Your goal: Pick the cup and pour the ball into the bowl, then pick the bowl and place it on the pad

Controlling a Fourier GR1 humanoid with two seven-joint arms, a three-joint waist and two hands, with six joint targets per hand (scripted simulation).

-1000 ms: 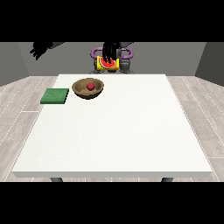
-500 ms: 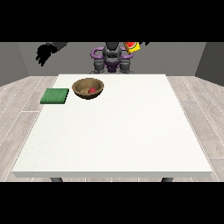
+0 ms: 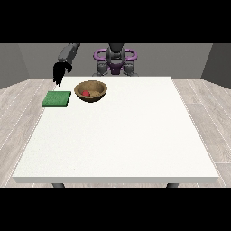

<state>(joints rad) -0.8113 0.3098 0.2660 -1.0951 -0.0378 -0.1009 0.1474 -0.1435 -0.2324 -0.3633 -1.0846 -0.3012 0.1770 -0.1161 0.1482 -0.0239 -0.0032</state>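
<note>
Front view: the red ball (image 3: 85,93) sits inside the wooden bowl (image 3: 98,87), so the pour looks done. The green pad (image 3: 57,99) lies just beside the bowl at nine o'clock. The hand at the view's left (image 3: 59,73) hangs above the pad, holding nothing, fingers hanging straight down, likely positioning for the bowl. No cup visible; other hand unseen.

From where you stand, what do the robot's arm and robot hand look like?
Only one arm shows, at the view's left: a grey, boxy arm ending in a black robot hand. Purple rings sit around the hips. No cables or markings are visible.
</note>
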